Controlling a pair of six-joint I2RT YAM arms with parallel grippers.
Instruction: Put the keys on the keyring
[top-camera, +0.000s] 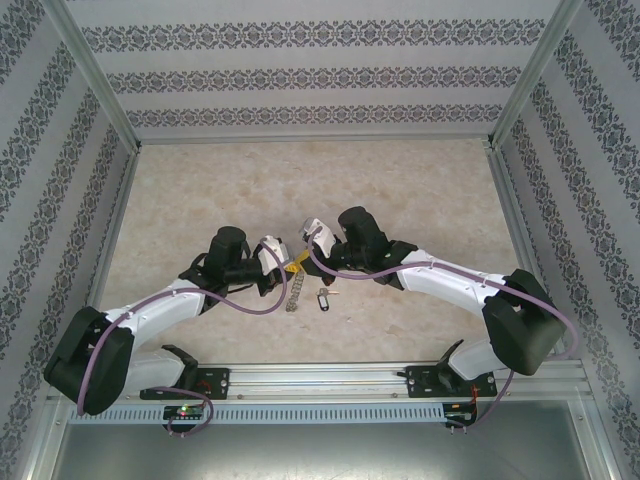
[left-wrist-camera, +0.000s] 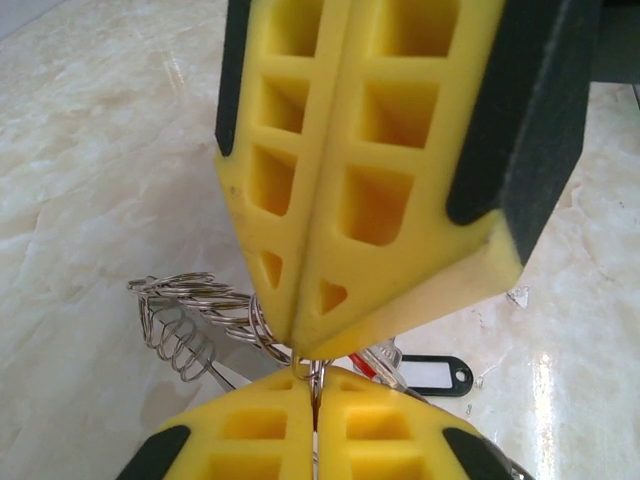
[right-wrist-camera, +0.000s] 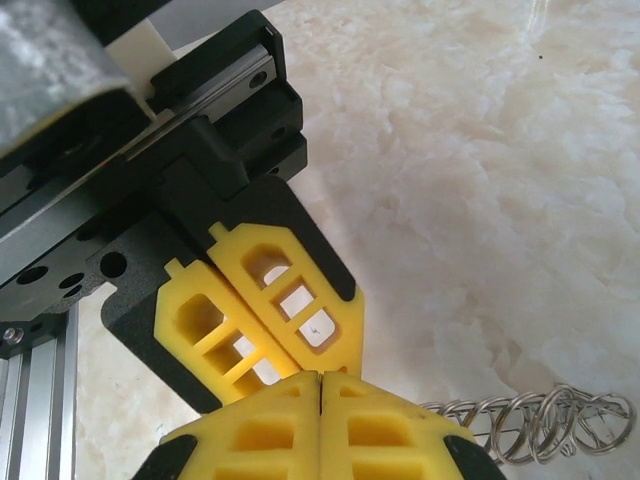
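Two grippers: the left gripper (left-wrist-camera: 315, 388) and the right gripper (right-wrist-camera: 320, 385) meet tip to tip over the middle of the beige marble-patterned tabletop (top-camera: 200, 190).
Keyring: a large silvery wire keyring strung with many small metal rings (top-camera: 293, 290) starts at the joined fingertips.
Keyring axis: in the top view its long axis runs from the fingertips toward the arm bases, leaning slightly left; in the left wrist view its coil of rings is held in the air above the tabletop.
Left fingers: the yellow pads are pressed flat together, with a thin wire of the keyring caught in their seam.
Right fingers: these are pressed together too, their tips against the rings.
Red tag: a sliver of red plastic tag (left-wrist-camera: 372, 358) shows just behind the right fingertips; whether it is gripped I cannot tell.
Dark key: a small key with a dark oblong plastic tag (top-camera: 322, 299) lies free on the tabletop just right of the keyring.
Dark key axis: its tag runs near-to-far, roughly parallel to the keyring.
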